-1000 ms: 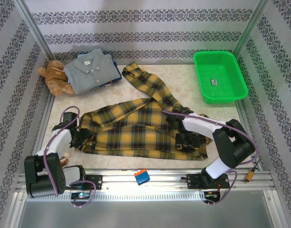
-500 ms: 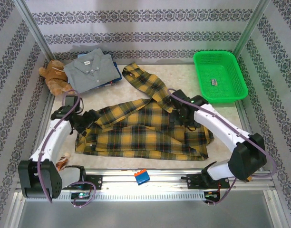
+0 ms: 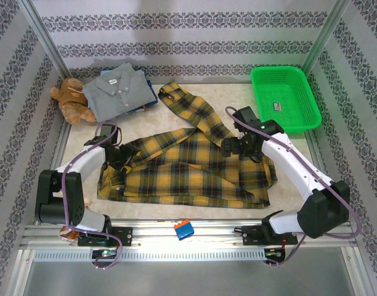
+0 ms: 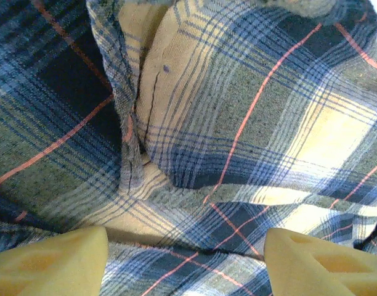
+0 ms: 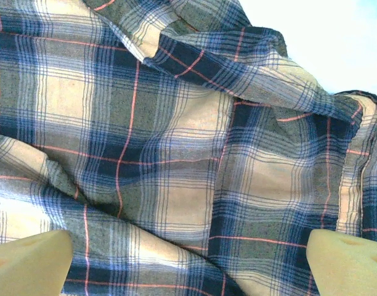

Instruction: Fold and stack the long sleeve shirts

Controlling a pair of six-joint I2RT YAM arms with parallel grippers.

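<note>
The mustard-yellow and dark plaid shirt (image 3: 182, 172) lies spread across the middle of the table, one sleeve (image 3: 191, 108) trailing toward the back. My left gripper (image 3: 117, 155) hovers over its left shoulder, open, yellow fingertips (image 4: 50, 262) wide apart above a fold of plaid (image 4: 194, 123). My right gripper (image 3: 238, 147) sits over the shirt's upper right where the sleeve starts, also open, its pads (image 5: 348, 262) far apart over rumpled cloth (image 5: 176, 154). A folded grey shirt (image 3: 117, 91) rests at the back left on a blue shirt (image 3: 150, 100).
A brown teddy bear (image 3: 71, 100) sits in the back left corner beside the grey shirt. A green basket (image 3: 284, 98) stands at the back right. A small blue and orange block (image 3: 183, 229) lies on the front rail. Patterned walls close in three sides.
Both grippers have left the shirt's near side edges and travelled toward the back, the left to the shoulder, the right to the sleeve root. Both jaws have widened.
</note>
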